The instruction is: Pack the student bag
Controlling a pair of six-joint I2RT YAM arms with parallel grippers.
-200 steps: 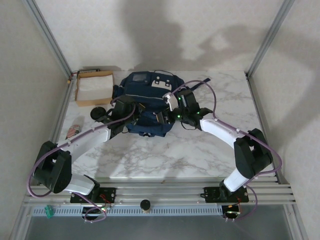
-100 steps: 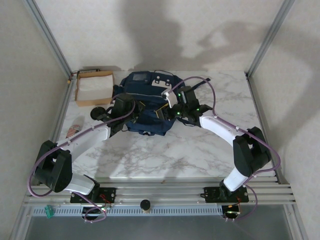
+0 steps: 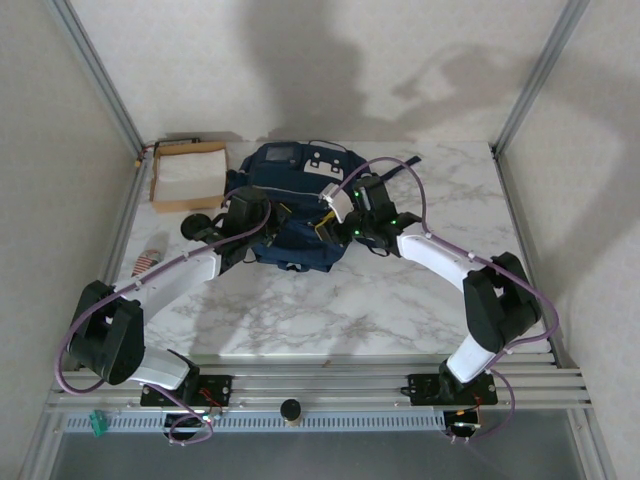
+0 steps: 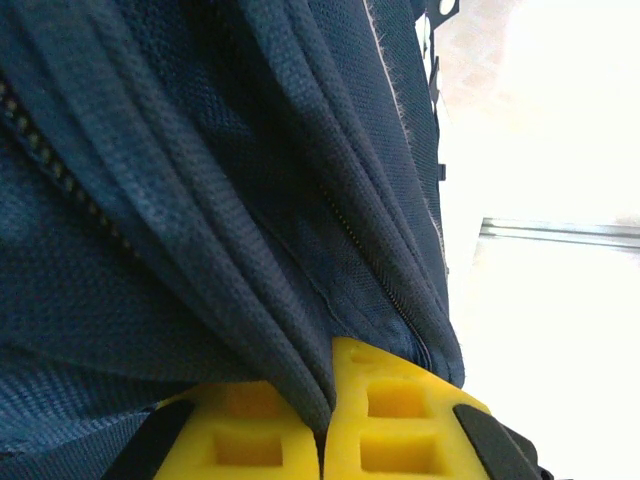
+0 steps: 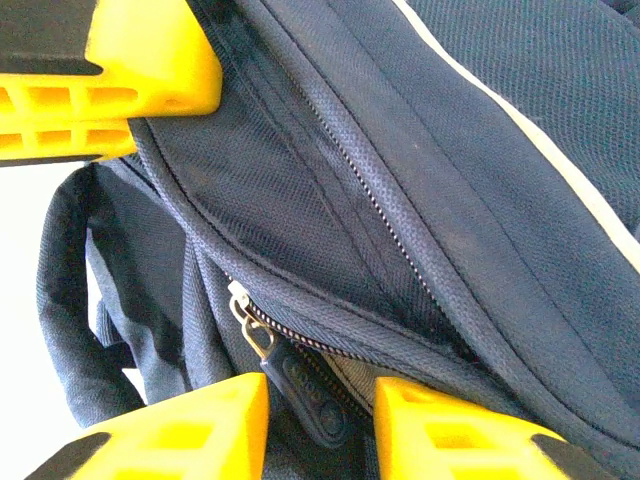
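Note:
The student bag (image 3: 292, 205), navy blue with pale patches near its top, lies at the back middle of the marble table. My left gripper (image 4: 327, 405) is at the bag's left side, its yellow fingers (image 4: 400, 420) shut on a fold of the navy fabric beside a zipper line. My right gripper (image 5: 320, 415) is at the bag's right side and stands open. A dark zipper pull (image 5: 305, 390) on a small metal ring hangs in the gap between its fingers (image 5: 450, 430), touching neither. The left gripper's yellow fingers (image 5: 120, 80) show at the upper left of the right wrist view.
A shallow brown cardboard box (image 3: 187, 174) with white contents sits at the back left. A dark round object (image 3: 195, 226) and a small striped item (image 3: 147, 264) lie left of the bag. Metal frame posts (image 3: 105, 90) stand at the back corners.
My right gripper has turned while staying at nearly the same place over the bag, and its jaws have narrowed around the zipper pull. The left gripper has kept its hold on the fabric.

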